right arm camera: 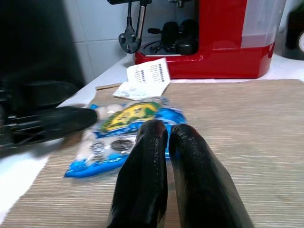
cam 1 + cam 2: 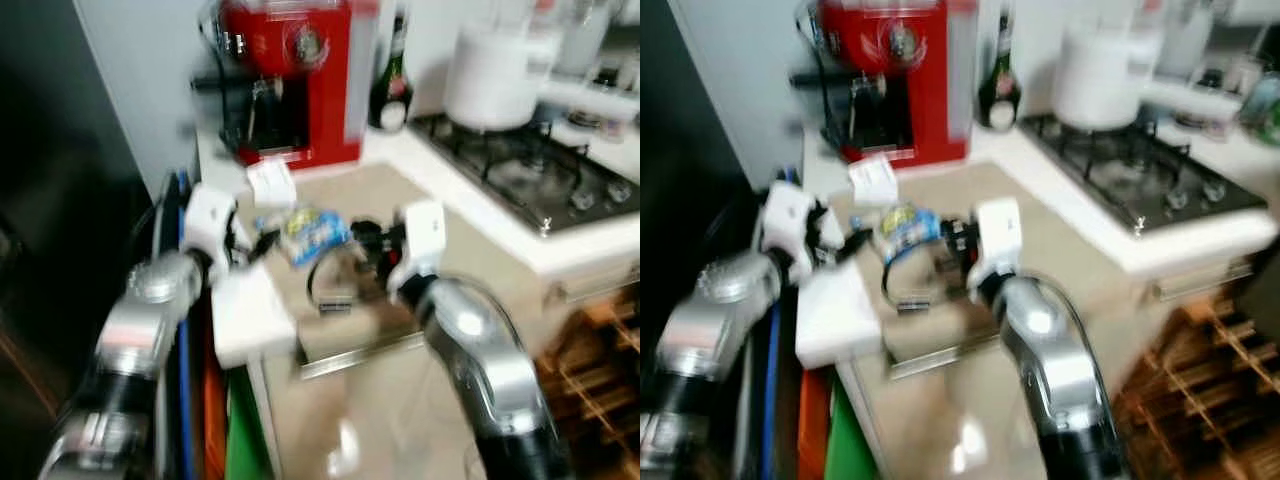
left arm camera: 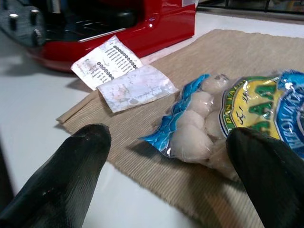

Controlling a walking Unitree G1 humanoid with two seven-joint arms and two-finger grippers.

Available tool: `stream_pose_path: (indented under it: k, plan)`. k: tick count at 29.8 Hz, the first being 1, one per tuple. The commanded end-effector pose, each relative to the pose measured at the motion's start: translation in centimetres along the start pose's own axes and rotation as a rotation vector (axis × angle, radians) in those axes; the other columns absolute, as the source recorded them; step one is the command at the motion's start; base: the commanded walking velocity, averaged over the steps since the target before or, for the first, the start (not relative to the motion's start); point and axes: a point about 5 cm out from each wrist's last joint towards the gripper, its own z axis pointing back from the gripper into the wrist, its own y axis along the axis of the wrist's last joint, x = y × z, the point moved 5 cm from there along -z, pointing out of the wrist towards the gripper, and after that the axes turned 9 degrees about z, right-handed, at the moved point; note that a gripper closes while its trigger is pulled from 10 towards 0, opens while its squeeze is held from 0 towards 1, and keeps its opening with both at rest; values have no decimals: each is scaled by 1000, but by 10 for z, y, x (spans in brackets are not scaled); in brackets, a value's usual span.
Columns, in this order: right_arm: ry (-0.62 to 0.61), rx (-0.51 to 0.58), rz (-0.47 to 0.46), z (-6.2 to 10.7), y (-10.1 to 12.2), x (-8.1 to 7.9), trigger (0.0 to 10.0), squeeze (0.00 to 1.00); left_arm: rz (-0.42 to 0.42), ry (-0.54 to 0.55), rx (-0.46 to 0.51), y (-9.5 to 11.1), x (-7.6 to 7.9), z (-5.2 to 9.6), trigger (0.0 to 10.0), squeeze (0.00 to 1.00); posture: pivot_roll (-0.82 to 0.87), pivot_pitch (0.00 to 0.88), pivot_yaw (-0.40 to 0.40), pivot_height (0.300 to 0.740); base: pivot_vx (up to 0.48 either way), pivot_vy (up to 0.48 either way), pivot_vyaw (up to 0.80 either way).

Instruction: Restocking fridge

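Left tool (image 3: 166,156) fingers spread wide, 1 touching the bag (image 3: 223,123), not gripping. Right tool (image 1: 166,142) fingers pressed together, empty, near the bag. Bag lies on mat (image 1: 247,123) on the surface (image 3: 33,109). 2 papers (image 3: 123,76) beyond, then red machine (image 1: 223,38).

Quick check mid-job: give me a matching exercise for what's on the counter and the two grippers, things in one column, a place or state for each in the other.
Things:
1. packet of white balls
2. paper slips
3. left gripper
4. right gripper

Places or states:
A. fingers pressed together, near the packet
B. lying on the woven mat, blue and yellow wrapper
C. fingers spread wide, one either side of the packet's end
D. beside the red coffee machine

Pairs: 1-B, 2-D, 3-C, 4-A
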Motion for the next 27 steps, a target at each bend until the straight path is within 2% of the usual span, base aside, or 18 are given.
stream_pose_path:
  k: [1,10,12,14,16,18,19,20,21,23,25,27]
  plan:
    - [-5,16,5,2,5,1,10000,0,0,-4,10,4,0,-5,10000,0,-82,0,33,740,0,0,0]
    - [-44,18,4,7,5,7,10000,0,51,-4,82,19,1,-7,10000,0,-100,0,52,740,0,0,0]
    - [-46,17,2,9,4,7,10000,0,29,3,116,28,-1,-5,10000,0,-103,0,55,740,0,0,0]
    - [-46,18,-1,10,4,7,10000,0,-33,6,151,41,-2,-2,10000,0,-103,0,56,740,0,0,0]
    - [-48,21,-9,11,4,7,10000,0,-8,5,168,49,0,2,10000,0,-102,0,59,740,0,0,0]
    - [-53,29,-23,11,5,8,10000,0,82,6,145,48,5,5,10000,0,-102,0,61,740,0,0,0]
    - [-53,29,-23,11,5,8,10000,0,82,6,145,48,5,5,10000,0,-102,0,61,740,0,0,0]
    - [-57,33,-27,11,5,9,10000,0,149,18,123,43,6,6,10000,0,-103,0,63,740,0,0,0]
    - [-68,46,-35,11,8,11,10000,0,257,42,78,33,9,9,10000,0,-104,0,66,740,0,0,0]
    - [-80,58,-40,11,11,14,10000,0,333,58,50,26,11,12,10000,0,-102,0,64,740,0,0,0]
    - [-96,71,-41,10,13,18,10000,0,381,44,42,22,18,15,10000,0,-98,0,60,740,0,0,0]
    - [-102,80,-39,10,15,20,10000,0,364,27,56,23,22,17,10000,0,-91,0,55,740,0,0,0]
